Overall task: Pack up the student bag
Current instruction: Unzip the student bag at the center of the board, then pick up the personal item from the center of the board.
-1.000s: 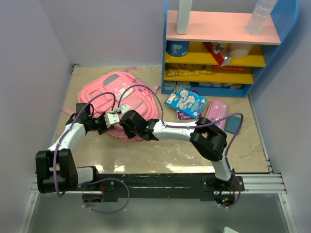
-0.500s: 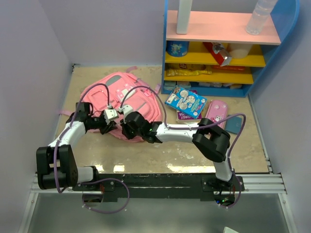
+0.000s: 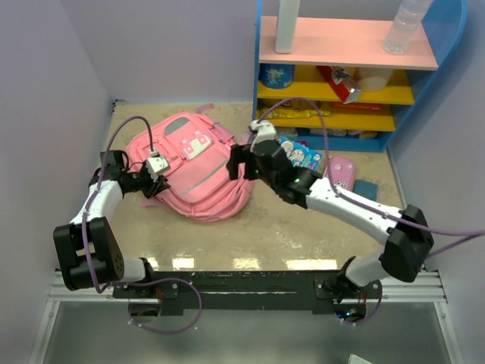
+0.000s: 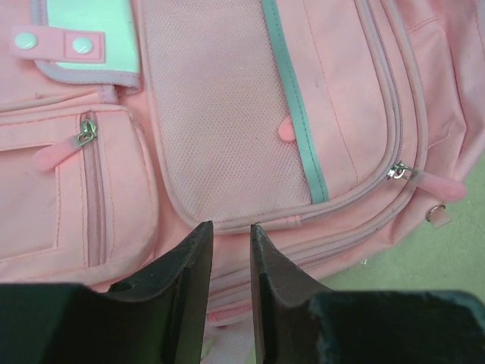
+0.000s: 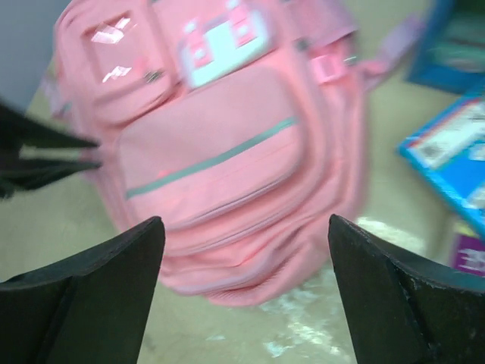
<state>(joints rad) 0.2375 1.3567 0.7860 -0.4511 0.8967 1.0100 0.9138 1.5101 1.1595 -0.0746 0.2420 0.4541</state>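
Note:
The student bag [image 3: 193,167] is a big pink backpack lying front up on the sandy floor, with its grey-and-white patch [image 3: 195,144] near the top. My left gripper [image 3: 154,184] is at the bag's left edge. In the left wrist view its fingers [image 4: 229,226] stand a narrow gap apart, empty, just above the pink fabric [image 4: 227,114] by the lower zip seam. My right gripper [image 3: 235,165] hovers above the bag's right side. It [image 5: 244,220] is wide open, with nothing between its fingers and the bag [image 5: 220,152] blurred below.
A blue and yellow shelf unit [image 3: 341,91] stands at the back right. In front of it lie a blue picture box [image 3: 290,155], a purple book [image 3: 292,180], a glossy pink pencil case [image 3: 339,173] and a dark blue item [image 3: 365,189]. Lilac walls close both sides.
My right gripper has opened and swung up and right, off the bag's lower front. The left gripper has shifted left and back, part open and clear of the bag, which now lies flatter.

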